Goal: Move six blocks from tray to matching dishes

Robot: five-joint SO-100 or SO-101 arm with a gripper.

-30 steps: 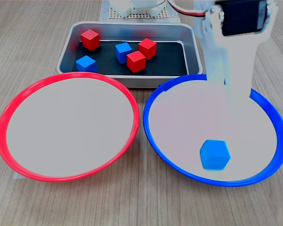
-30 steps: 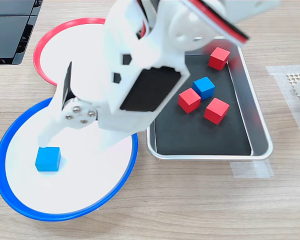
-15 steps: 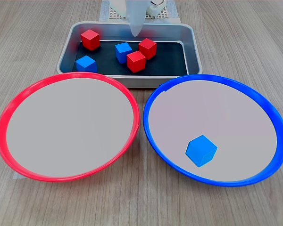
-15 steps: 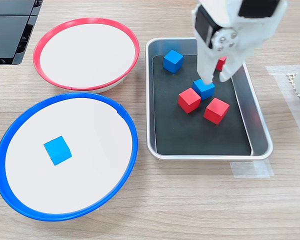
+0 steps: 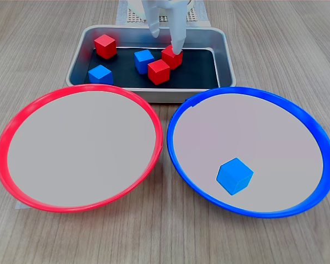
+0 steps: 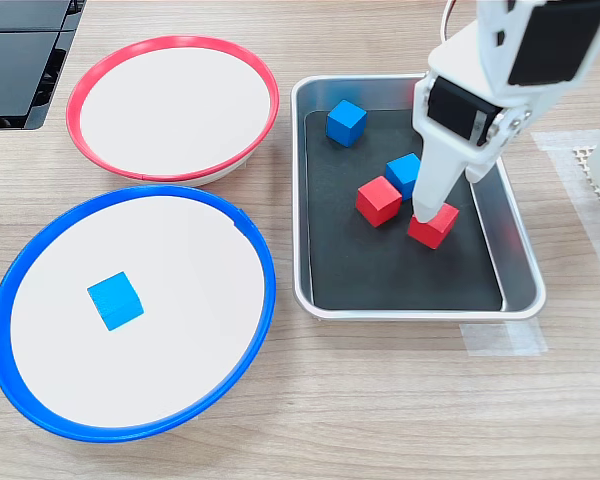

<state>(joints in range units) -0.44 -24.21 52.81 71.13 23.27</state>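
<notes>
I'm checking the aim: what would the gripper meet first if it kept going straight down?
Most likely the red block under the gripper, in the tray; they may already touch.

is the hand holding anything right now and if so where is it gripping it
It cannot be told. The hand is down on a red block in the tray, one finger at its top edge, but no closed grip shows.
</notes>
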